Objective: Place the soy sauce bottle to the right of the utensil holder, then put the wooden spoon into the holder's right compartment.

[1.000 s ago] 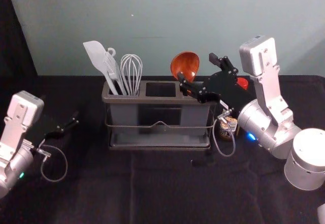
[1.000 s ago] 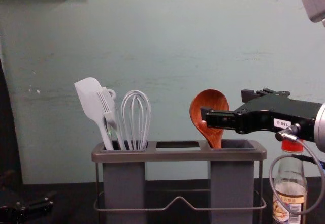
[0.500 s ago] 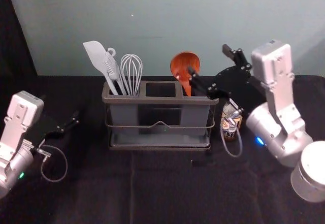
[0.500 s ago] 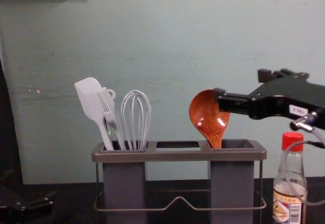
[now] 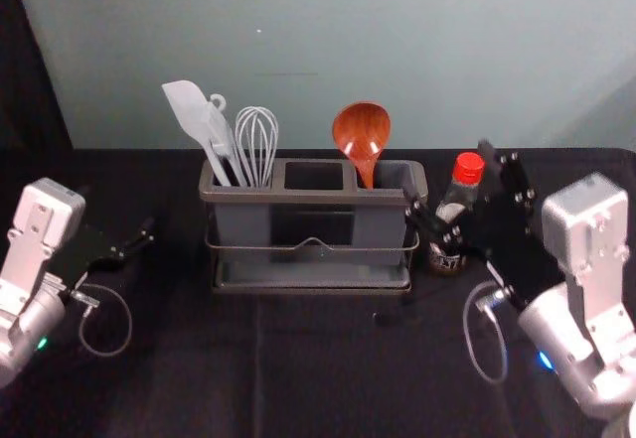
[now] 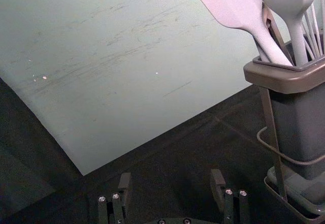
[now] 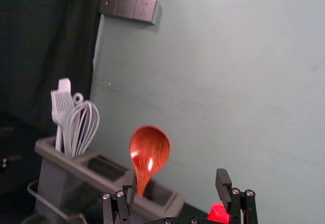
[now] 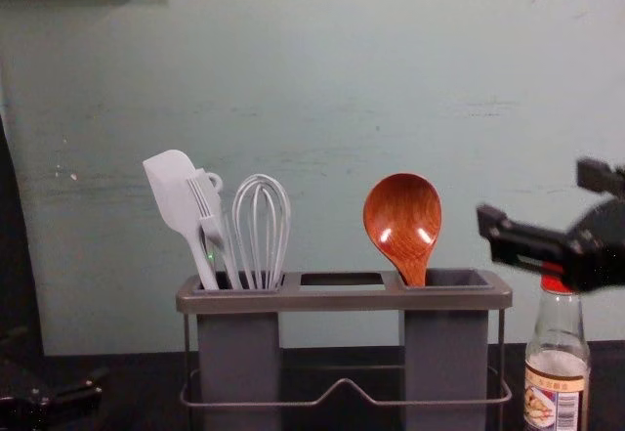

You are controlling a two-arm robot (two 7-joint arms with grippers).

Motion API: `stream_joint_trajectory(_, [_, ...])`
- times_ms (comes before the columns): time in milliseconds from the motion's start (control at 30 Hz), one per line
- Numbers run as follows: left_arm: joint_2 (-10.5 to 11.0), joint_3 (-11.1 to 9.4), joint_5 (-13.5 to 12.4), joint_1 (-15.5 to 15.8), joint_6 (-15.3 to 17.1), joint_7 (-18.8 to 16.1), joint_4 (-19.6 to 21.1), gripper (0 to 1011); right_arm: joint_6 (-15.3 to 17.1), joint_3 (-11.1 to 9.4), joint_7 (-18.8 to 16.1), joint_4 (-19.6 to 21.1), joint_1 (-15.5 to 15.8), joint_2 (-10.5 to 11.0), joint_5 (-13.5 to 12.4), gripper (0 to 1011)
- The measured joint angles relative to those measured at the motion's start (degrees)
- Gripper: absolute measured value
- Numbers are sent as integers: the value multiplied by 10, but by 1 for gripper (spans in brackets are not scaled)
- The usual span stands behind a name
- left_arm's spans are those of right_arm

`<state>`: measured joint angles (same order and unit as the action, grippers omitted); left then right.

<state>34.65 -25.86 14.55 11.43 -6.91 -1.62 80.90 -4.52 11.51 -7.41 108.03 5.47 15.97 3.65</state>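
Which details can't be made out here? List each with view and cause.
Wooden spoon, lower end: chest view, hidden inside the holder.
Whisk, lower end: head view, hidden by the holder.
Fine print on the label of the soy sauce bottle: chest view, too small.

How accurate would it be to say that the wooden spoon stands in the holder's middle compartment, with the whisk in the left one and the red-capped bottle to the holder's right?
One detail is off: the wooden spoon stands in the holder's right compartment, as the chest view shows, with the whisk in the left one and the red-capped bottle to the holder's right.
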Motion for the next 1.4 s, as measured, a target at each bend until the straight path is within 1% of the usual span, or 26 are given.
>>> stream_joint_trajectory(33, [0, 0, 0, 0, 0, 0, 0, 1011, -4, -1, 3, 1, 6, -1, 3, 1004])
stream_joint_trajectory(67, [0, 0, 0, 0, 0, 0, 0, 1011, -11, -4, 7, 1, 19, -2, 6, 1004])
stream_joint_trajectory(167, [0, 0, 0, 0, 0, 0, 0, 1012, -23, -8, 15, -3, 40, -7, 14, 1004])
stream_joint_trajectory(367, [0, 0, 0, 0, 0, 0, 0, 1011, -32, -15, 23, -16, 66, -20, 19, 1004])
stream_joint_trajectory(467, [0, 0, 0, 0, 0, 0, 0, 1011, -31, -19, 22, -27, 75, -27, 16, 1004])
stream_joint_trajectory(600, [0, 0, 0, 0, 0, 0, 0, 1011, -19, -28, 13, -45, 79, -36, -3, 1004])
stream_joint_trajectory(700, [0, 0, 0, 0, 0, 0, 0, 1011, -12, -34, 8, -59, 81, -42, -9, 1004])
stream_joint_trajectory(1033, [0, 0, 0, 0, 0, 0, 0, 1011, -9, -38, 3, -73, 79, -51, -7, 1004])
stream_joint_trajectory(1400, [0, 0, 0, 0, 0, 0, 0, 1011, -8, -38, 1, -73, 79, -52, -5, 1004])
